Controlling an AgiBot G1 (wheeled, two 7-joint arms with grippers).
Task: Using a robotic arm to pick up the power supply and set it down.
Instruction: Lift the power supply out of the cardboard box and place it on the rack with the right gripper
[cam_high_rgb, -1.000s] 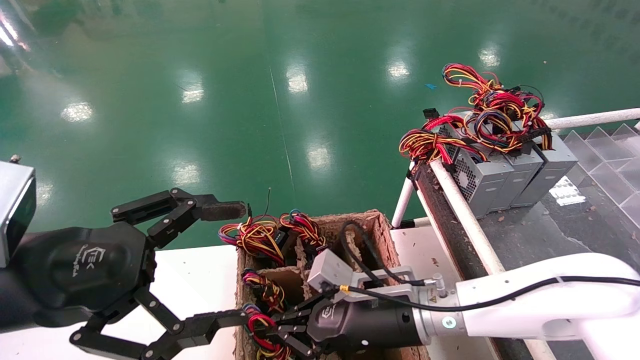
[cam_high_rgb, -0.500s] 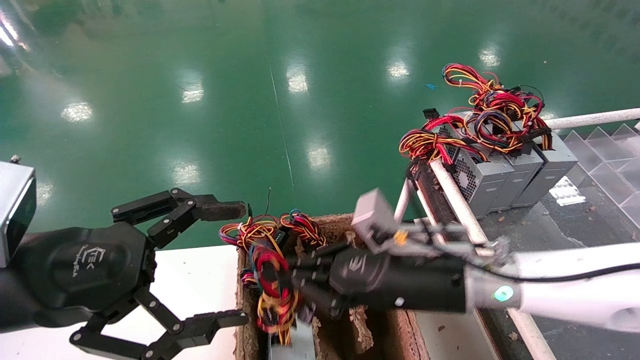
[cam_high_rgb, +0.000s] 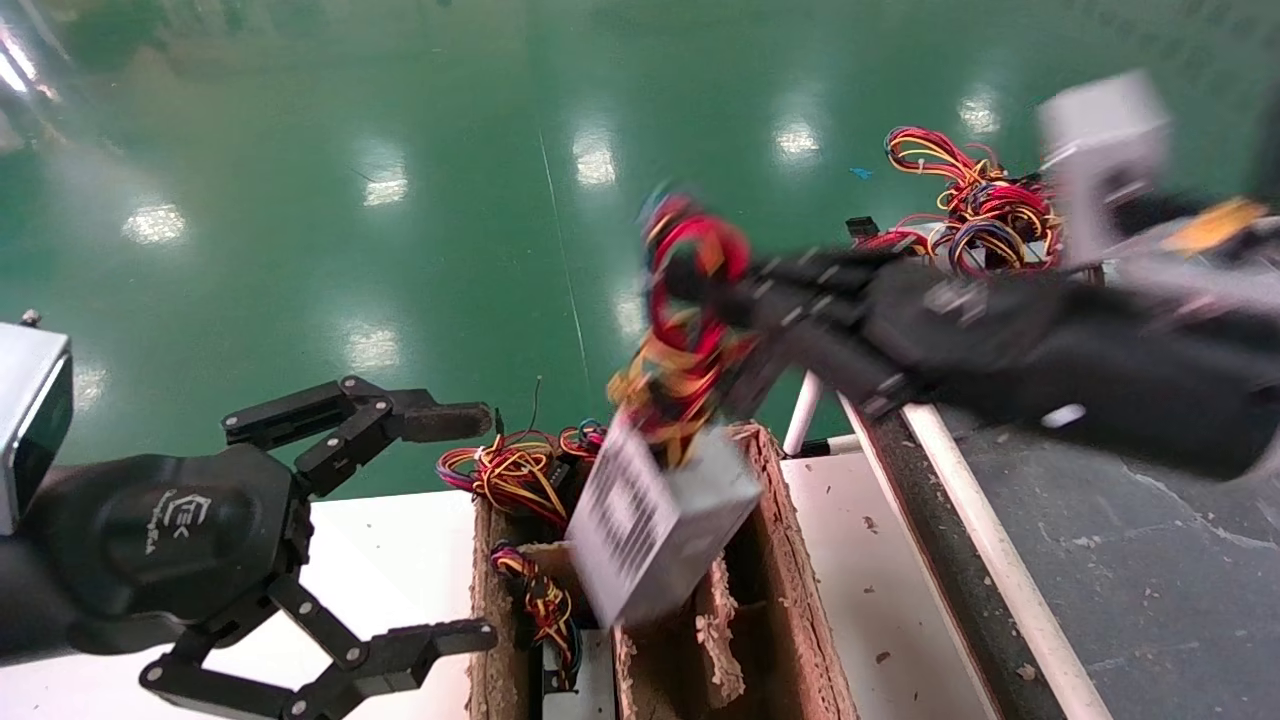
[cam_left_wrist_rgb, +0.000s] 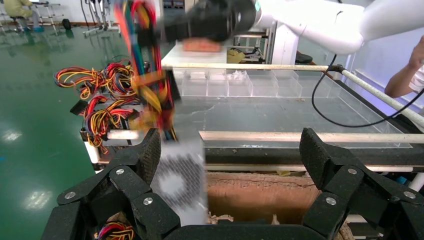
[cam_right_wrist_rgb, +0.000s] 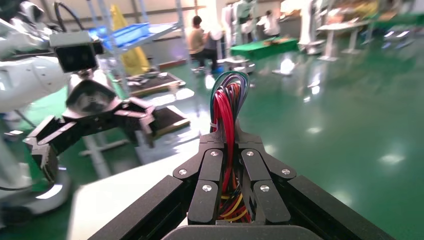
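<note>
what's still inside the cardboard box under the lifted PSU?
Under the power supply hanging from the right gripper, the cardboard box holds more wire bundles in its left cells. The cell directly beneath is covered; its contents can't be seen.

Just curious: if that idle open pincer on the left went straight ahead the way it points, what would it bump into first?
Probably the hanging power supply, which hangs ahead off to the left, by the left pincer's left finger; depth is uncertain.

power supply (cam_high_rgb: 655, 525): hanging above the cardboard crate (cam_high_rgb: 775, 560), below right gripper (cam_high_rgb: 735, 305)
left gripper (cam_high_rgb: 440, 530): left of crate
spare supplies (cam_high_rgb: 960, 215): behind the right arm
</note>
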